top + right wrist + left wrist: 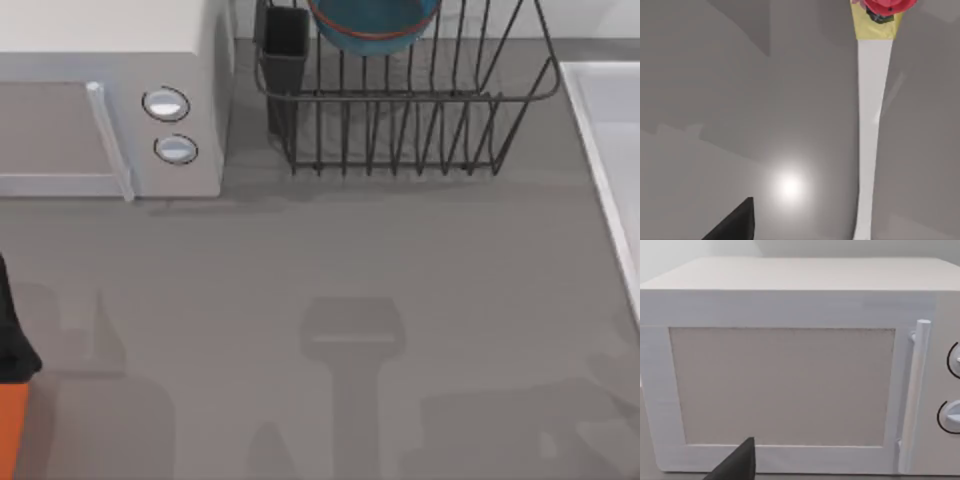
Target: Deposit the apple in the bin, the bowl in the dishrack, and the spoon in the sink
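- Your bowl [372,24] sits inside the dishrack [420,120], which stands just right of the microwave [110,100].
- The sink [610,140] lies right of the dishrack.
- The spoon [888,7] shows in your right wrist view.
- Either gripper's jaws: you cannot tell.

bowl [372,25]: teal, orange-red rim band, sits in dishrack [420,120] | sink [610,130]: pale basin, table's right edge | spoon [888,7]: red flower on handle
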